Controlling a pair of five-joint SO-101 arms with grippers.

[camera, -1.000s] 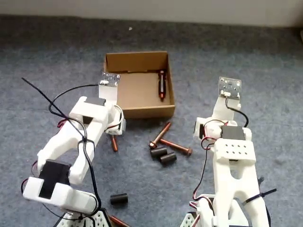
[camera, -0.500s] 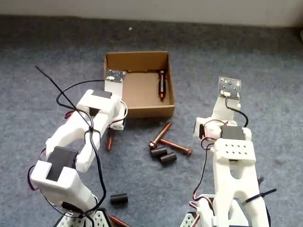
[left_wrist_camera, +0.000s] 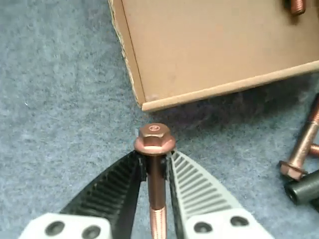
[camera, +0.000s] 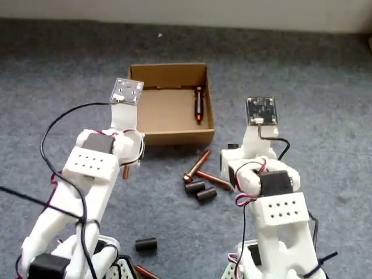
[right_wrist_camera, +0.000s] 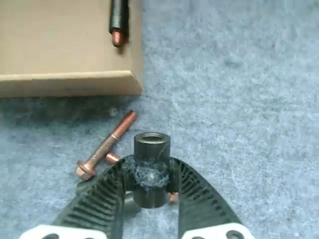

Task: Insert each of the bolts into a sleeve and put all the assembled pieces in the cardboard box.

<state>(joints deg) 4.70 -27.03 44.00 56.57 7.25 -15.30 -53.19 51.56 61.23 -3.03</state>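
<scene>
My left gripper is shut on a copper bolt, held head outward just short of the cardboard box's near corner. In the high view that bolt hangs under the left gripper, in front of the box. My right gripper is shut on a black sleeve, bore facing outward, above two loose bolts. One assembled piece lies inside the box by its right wall. From above, the right gripper sits just right of the crossed bolts.
Two black sleeves lie beside the crossed bolts on the grey carpet. Another sleeve and a bolt lie near the left arm's base. The box's floor is mostly bare.
The left arm has swung round and drawn back a little, and has picked up the bolt in its gripper. The right arm has moved left and up toward the loose bolts.
</scene>
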